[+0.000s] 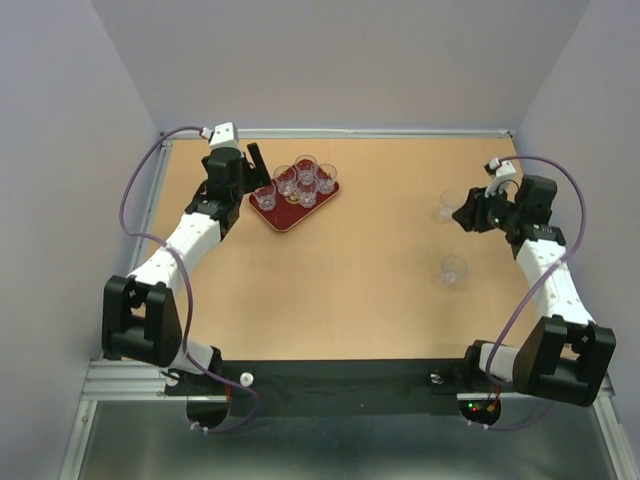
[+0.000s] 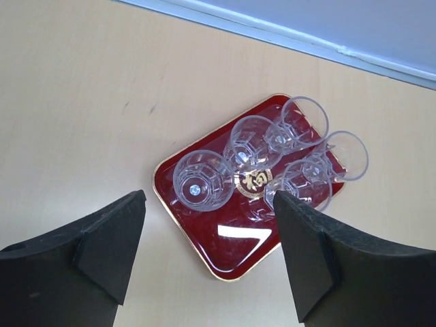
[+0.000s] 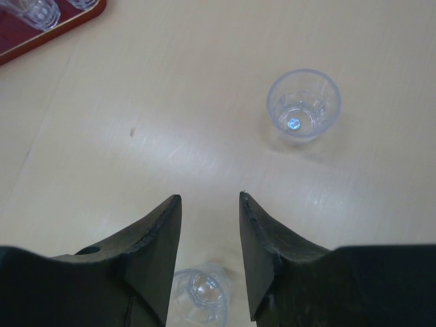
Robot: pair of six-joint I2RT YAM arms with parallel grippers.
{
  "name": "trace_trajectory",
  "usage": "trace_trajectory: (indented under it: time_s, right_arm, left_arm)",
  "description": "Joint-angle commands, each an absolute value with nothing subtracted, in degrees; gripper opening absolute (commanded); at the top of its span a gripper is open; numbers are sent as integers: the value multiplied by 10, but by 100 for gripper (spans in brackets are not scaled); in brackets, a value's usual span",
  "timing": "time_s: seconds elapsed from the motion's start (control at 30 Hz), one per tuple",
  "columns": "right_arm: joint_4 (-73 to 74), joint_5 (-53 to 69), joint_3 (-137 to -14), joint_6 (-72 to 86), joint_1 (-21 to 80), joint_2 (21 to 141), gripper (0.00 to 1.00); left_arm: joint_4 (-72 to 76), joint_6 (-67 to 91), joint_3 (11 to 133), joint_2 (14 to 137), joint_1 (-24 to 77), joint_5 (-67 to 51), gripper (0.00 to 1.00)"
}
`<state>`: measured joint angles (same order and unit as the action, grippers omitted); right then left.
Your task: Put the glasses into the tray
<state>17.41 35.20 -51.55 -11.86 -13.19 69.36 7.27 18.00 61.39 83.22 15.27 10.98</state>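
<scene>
The dark-red tray (image 1: 283, 221) lies at the back left of the table and holds several clear glasses (image 1: 305, 169). In the left wrist view the tray (image 2: 238, 248) and its glasses (image 2: 201, 181) lie just beyond my fingers. My left gripper (image 1: 250, 172) (image 2: 210, 197) hovers at the tray's left end, open and empty. Two glasses stand on the table at the right: a far one (image 1: 450, 206) and a near one (image 1: 453, 270). My right gripper (image 1: 467, 213) (image 3: 210, 196) is open beside the far one. One glass (image 3: 201, 293) shows low between its fingers, apart from them. The other (image 3: 303, 105) stands ahead.
A metal rail (image 1: 340, 133) runs along the table's back edge under the wall, and another (image 1: 150, 200) along the left side. A corner of the tray (image 3: 41, 34) shows at the top left of the right wrist view.
</scene>
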Motion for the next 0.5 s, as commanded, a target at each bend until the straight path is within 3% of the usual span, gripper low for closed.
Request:
trace_trajectory:
  time_s: [0.0,0.47]
  right_arm:
    - [149,367,-509,-131,-138,670,45]
    - [200,335,-572,-120,-140,688,47]
  left_arm:
    - [76,155,607,778,150,90,88]
    - [54,63,523,594,150,72,91]
